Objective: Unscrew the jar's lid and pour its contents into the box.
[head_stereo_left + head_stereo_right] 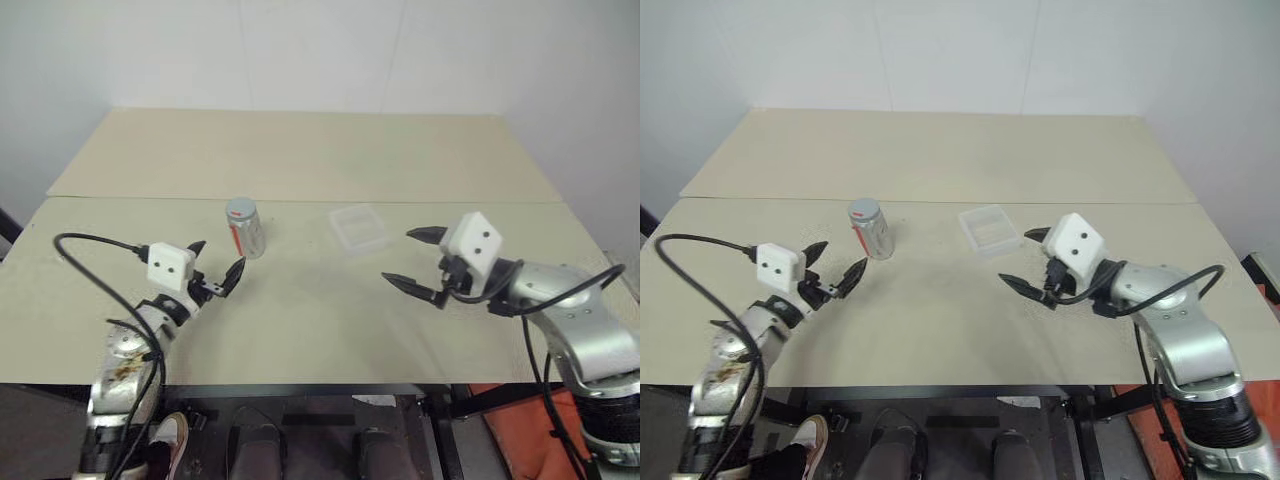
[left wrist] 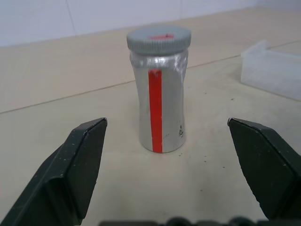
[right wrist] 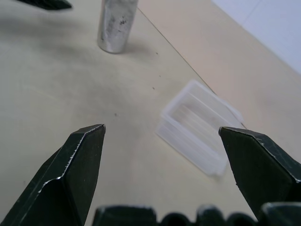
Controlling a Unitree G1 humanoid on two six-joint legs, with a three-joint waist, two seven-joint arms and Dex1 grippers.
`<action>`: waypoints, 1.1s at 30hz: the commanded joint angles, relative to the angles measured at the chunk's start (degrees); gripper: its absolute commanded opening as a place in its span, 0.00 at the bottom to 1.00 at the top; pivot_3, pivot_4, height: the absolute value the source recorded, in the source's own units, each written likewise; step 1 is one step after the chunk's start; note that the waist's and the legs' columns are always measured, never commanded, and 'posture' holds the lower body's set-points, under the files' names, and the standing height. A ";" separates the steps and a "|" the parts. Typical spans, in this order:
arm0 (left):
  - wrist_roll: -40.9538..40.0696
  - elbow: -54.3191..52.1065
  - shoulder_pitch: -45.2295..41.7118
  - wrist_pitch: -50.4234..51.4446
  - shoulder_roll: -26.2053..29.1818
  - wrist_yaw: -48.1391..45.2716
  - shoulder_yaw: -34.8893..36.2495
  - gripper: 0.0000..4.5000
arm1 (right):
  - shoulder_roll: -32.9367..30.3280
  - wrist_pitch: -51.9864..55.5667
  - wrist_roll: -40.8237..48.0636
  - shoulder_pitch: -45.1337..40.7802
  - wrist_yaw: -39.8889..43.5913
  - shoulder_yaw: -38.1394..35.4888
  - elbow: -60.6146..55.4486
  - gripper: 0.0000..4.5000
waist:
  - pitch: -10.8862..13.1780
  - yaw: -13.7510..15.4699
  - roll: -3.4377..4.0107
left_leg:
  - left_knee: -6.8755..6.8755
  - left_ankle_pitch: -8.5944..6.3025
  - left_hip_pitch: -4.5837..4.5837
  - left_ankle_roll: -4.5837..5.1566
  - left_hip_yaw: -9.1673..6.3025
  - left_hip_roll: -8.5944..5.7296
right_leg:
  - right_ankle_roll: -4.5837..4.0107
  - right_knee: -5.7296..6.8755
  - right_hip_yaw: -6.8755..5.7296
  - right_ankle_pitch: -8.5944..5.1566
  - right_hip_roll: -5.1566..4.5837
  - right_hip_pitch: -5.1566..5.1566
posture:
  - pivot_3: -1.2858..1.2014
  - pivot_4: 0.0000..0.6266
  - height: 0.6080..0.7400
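The jar (image 1: 245, 229) stands upright on the table (image 1: 300, 300), the grey lid (image 2: 159, 38) screwed on top and a red stripe running down its silvery wall. The left gripper (image 1: 217, 262) sits just beside the jar on the robot's near-left side, its two black fingers (image 2: 77, 160) spread wide and holding nothing. In the left wrist view the jar stands between the lines of the two fingertips but ahead of them, with bare table between; no finger touches it.

The box (image 1: 359, 229), clear and shallow, lies to the right of the jar, apart from it, on the same table. The right gripper (image 1: 415, 258) hangs further right of the jar, past the box and nearer the robot, its fingers (image 3: 75, 165) likewise wide apart and empty. In the right wrist view the box lies ahead between the fingertips, and the jar's lower wall shows beyond it. Nothing stands between the jar and the left gripper.
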 commanded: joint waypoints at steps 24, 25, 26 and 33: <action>4.46 34.00 -21.30 -19.32 -7.40 1.86 -1.25 1.00 | 2.66 4.14 -1.13 0.41 -6.77 0.92 -8.36 1.00 | 0.00 -0.11 -0.01 | 0.01 0.00 -0.03 0.00 -0.03 -0.03 | 0.04 0.01 -0.03 0.01 0.02 -0.02 | 0.52 0.24 1.00; 4.41 34.81 -21.71 -19.47 -7.53 1.83 -1.19 1.00 | 2.72 4.14 -1.27 0.53 -6.93 0.98 -8.40 1.00 | 0.00 -0.09 -0.01 | 0.01 0.00 -0.03 0.00 -0.03 -0.02 | 0.04 0.02 -0.03 0.01 0.04 -0.02 | 0.52 0.24 1.00; 4.45 35.58 -22.14 -19.82 -7.67 1.82 -1.21 1.00 | 2.76 4.11 -1.29 0.63 -7.07 1.00 -8.43 1.00 | 0.00 -0.06 -0.01 | 0.01 0.00 -0.03 0.00 -0.03 -0.02 | 0.04 0.02 -0.04 0.01 0.04 -0.02 | 0.52 0.24 1.00; 5.69 38.44 -23.48 -22.50 -7.42 2.31 -1.58 0.57 | 3.29 3.43 -1.68 0.70 -8.10 1.44 -7.80 1.00 | 0.00 -0.03 -0.01 | 0.02 0.00 -0.03 0.00 -0.02 -0.04 | 0.04 0.01 -0.04 0.01 0.03 -0.01 | 0.52 0.24 1.00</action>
